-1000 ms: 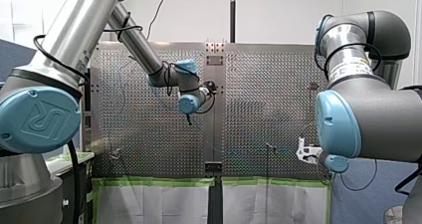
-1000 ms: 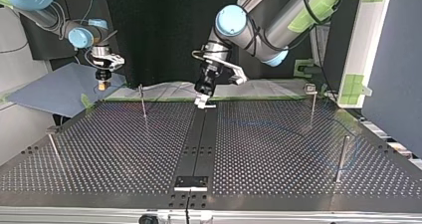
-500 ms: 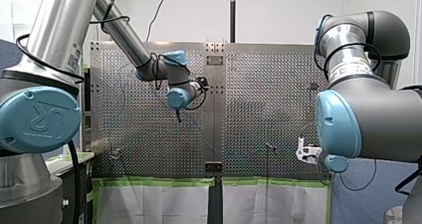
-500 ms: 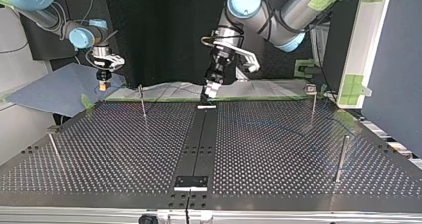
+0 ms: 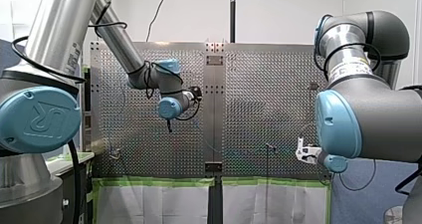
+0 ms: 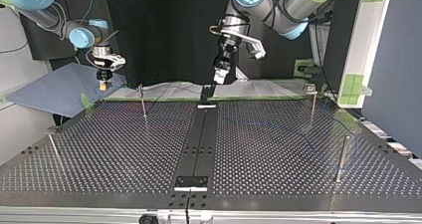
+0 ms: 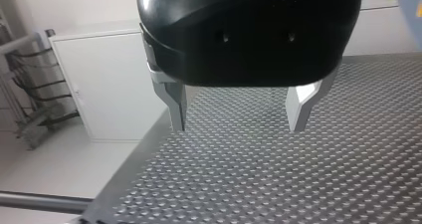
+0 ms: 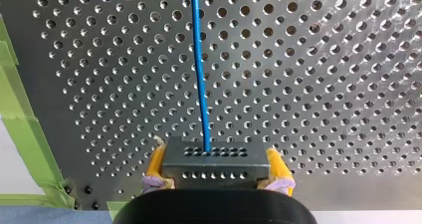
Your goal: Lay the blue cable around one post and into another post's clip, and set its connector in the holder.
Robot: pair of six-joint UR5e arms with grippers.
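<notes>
My right gripper (image 8: 215, 170) clamped the rigid connector (image 8: 215, 157) at the edge of the table (image 8: 323, 84), the better hold since its blue cable (image 8: 199, 74) looked limp; my left gripper (image 7: 236, 117) gaped empty.

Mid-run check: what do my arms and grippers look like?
Both arms are silver tubes with light-blue joint caps. My left arm carries black cables and a UR logo on its cap; my right arm has dark grey housings and a printed label. My left gripper is black with metal fingers; my right gripper has yellow pads.
</notes>
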